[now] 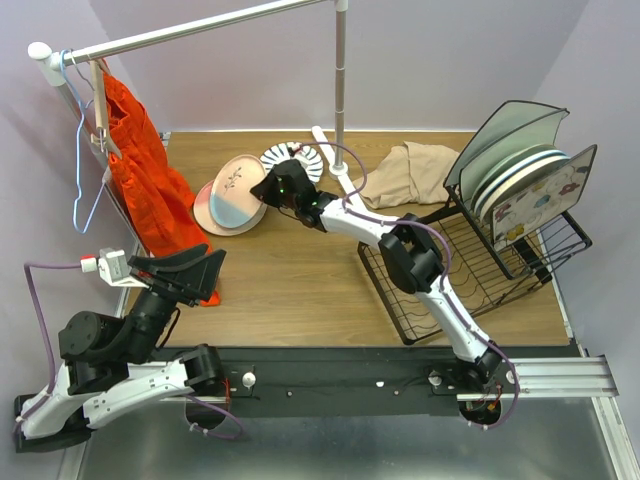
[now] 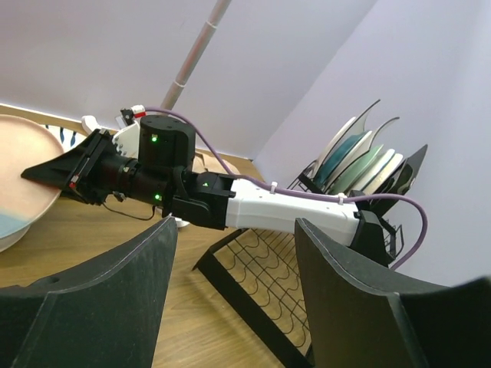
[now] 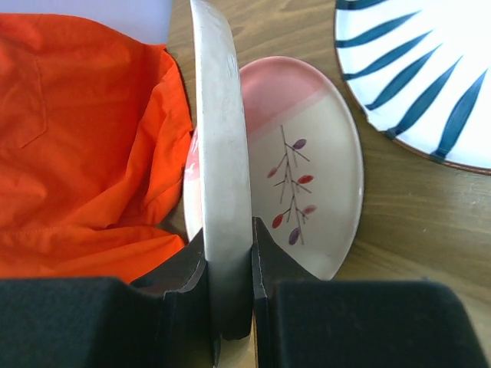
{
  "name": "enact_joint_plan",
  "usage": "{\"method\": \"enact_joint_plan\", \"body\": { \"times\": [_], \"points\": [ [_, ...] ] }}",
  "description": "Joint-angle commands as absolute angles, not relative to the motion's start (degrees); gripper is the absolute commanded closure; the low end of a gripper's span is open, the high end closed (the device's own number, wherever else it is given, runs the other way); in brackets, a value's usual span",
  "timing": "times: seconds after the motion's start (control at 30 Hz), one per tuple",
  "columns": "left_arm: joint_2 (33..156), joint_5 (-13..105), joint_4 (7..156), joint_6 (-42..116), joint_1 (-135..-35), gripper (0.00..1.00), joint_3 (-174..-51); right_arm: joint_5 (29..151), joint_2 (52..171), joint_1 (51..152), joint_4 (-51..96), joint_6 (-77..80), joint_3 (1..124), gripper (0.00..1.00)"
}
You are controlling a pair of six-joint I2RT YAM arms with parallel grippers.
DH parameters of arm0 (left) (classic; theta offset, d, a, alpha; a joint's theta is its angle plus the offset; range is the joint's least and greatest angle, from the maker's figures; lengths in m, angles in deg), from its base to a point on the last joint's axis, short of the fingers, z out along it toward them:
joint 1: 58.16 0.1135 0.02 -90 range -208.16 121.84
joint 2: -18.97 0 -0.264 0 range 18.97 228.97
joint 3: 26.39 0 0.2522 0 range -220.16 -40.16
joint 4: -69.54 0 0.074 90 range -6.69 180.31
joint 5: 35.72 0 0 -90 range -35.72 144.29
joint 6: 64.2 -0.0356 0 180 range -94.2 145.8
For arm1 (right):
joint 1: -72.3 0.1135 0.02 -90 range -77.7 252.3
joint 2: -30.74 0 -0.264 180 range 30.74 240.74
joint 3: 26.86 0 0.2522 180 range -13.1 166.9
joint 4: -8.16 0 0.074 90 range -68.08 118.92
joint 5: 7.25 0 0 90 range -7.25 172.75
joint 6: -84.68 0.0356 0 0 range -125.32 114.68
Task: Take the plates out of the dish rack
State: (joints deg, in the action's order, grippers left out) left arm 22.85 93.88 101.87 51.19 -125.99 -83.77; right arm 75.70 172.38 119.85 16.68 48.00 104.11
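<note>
The left gripper [image 2: 236, 230] sat idle at the near left, fingers wide apart. Further right, the right gripper [image 3: 229, 245] pinched the pink-and-blue plate [image 3: 222, 138] by its rim, low over the floral plate [image 3: 307, 169] on the table [image 1: 300, 290]: the set-down step, I'd say. Next it needed to let go, then swing right to the rack [image 1: 470, 290], where more plates [image 1: 525, 185] stood upright.

Plates [image 1: 228, 208] left of dish rack [image 1: 500, 275]

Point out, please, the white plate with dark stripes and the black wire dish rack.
White plate with dark stripes [image 3: 430, 61]: right wrist view, on its striped face.
Black wire dish rack [image 1: 488, 268]: top external view, on the bare tray base.
</note>
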Motion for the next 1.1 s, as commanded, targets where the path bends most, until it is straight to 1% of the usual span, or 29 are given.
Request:
{"method": "enact_joint_plan", "body": {
  "times": [0.0,0.2,0.23,0.33,0.53,0.97,1.07],
  "points": [
    [22.48,96.47,103.61,52.79,-125.84,0.29,-83.92,81.16,174.17,118.27,6.01,54.71,108.10,0.98],
    [23.36,96.74,103.78,52.61,-125.84,0.29,-84.01,82.48,175.32,117.83,6.19,55.85,107.49,0.81],
    [23.36,96.82,103.96,52.61,-125.84,0.29,-84.10,82.48,175.23,117.74,6.19,56.11,106.62,0.74],
    [23.63,97.00,103.87,52.79,-125.84,0.29,-84.10,82.48,174.97,117.39,6.19,58.39,104.95,0.66],
    [23.72,97.35,104.05,52.79,-125.75,0.29,-84.10,82.48,174.79,116.86,6.98,59.63,103.36,0.61],
    [23.54,97.44,104.31,53.14,-125.84,0.29,-84.10,84.59,172.59,116.86,13.21,57.00,100.11,0.59],
    [23.19,97.70,104.40,53.49,-125.84,0.29,-84.01,85.73,172.94,116.86,15.32,55.86,101.59,0.59]
  ]
}}
